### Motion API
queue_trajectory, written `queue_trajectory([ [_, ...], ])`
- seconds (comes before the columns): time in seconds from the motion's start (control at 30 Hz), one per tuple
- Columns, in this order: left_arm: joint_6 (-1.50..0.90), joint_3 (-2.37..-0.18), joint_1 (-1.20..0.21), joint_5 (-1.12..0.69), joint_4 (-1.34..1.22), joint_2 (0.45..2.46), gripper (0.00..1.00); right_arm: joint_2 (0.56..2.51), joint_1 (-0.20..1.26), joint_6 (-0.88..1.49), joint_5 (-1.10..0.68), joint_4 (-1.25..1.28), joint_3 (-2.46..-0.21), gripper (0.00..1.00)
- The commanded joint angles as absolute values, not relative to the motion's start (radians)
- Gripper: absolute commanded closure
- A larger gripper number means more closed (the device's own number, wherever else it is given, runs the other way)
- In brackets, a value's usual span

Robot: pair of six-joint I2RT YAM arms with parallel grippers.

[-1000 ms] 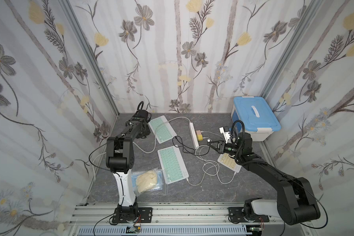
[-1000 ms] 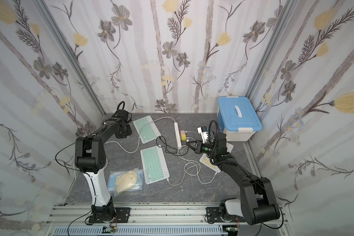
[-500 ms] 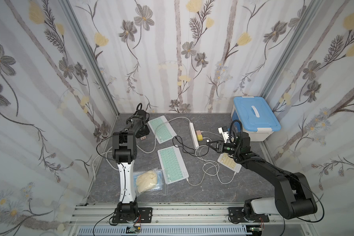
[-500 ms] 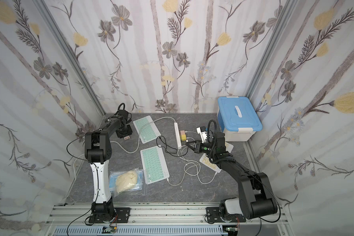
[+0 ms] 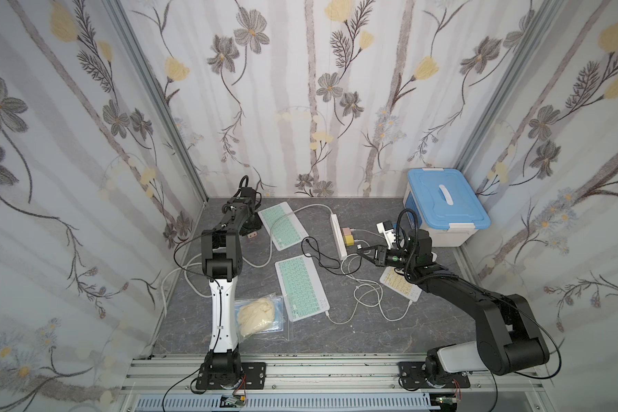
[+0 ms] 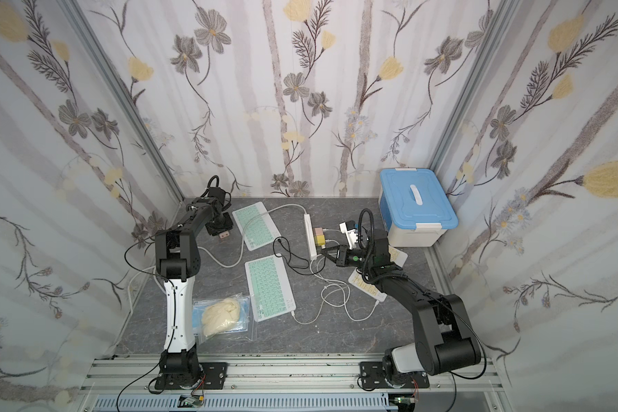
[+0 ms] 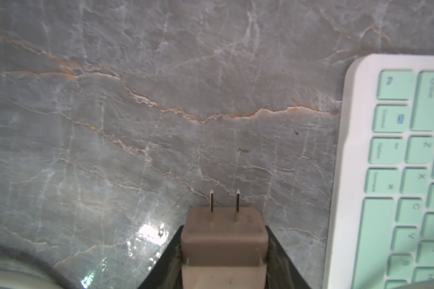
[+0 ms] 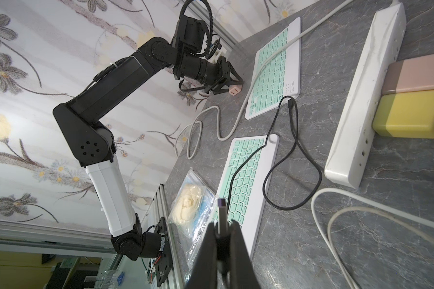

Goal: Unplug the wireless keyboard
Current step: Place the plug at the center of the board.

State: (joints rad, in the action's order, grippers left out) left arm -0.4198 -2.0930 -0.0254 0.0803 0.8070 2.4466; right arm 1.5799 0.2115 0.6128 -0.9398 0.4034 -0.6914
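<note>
Two white keyboards with mint keys lie on the grey table, one far and one near. My left gripper is at the far left beside the far keyboard, shut on a pink two-pronged adapter. My right gripper hovers by the power strip, shut on the USB plug of a black cable. That cable trails over the near keyboard. Its other end lies by the far keyboard's corner.
A pink adapter and a yellow adapter sit in the strip. White cables loop in the middle. A yellow-keyed keyboard lies under my right arm. A blue-lidded box stands far right; a bagged item lies near left.
My left arm's elbow has swung right and more upright, while its gripper with the pink adapter has come down close to the table. The right gripper holds about the same place.
</note>
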Motion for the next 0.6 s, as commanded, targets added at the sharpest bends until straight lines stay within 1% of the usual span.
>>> queue_trajectory([
  [0.0, -0.435, -2.072, -0.028, 0.055, 0.800, 2.429, 0.57, 1.585, 0.223, 0.619, -0.950, 0.451, -0.702, 1.00],
  [0.07, -0.433, -2.032, -0.027, 0.045, 0.769, 2.392, 0.44, 1.589, 0.228, 0.620, -0.944, 0.449, -0.705, 1.00],
  [0.1, -0.430, -2.018, -0.028, 0.043, 0.760, 2.372, 0.40, 1.588, 0.229, 0.619, -0.945, 0.447, -0.708, 1.00],
  [0.23, -0.412, -1.991, -0.028, 0.039, 0.749, 2.301, 0.29, 1.588, 0.236, 0.619, -0.944, 0.440, -0.727, 1.00],
  [0.3, -0.406, -1.975, -0.028, 0.035, 0.742, 2.258, 0.25, 1.620, 0.240, 0.618, -0.943, 0.435, -0.730, 1.00],
  [0.37, -0.406, -1.947, -0.028, 0.026, 0.731, 2.211, 0.21, 1.623, 0.244, 0.621, -0.941, 0.433, -0.730, 1.00],
  [0.43, -0.415, -1.892, -0.034, 0.003, 0.707, 2.147, 0.21, 1.625, 0.246, 0.621, -0.939, 0.431, -0.768, 1.00],
  [0.57, -0.425, -1.691, -0.095, -0.096, 0.592, 1.982, 0.21, 1.641, 0.247, 0.622, -0.935, 0.431, -0.783, 1.00],
])
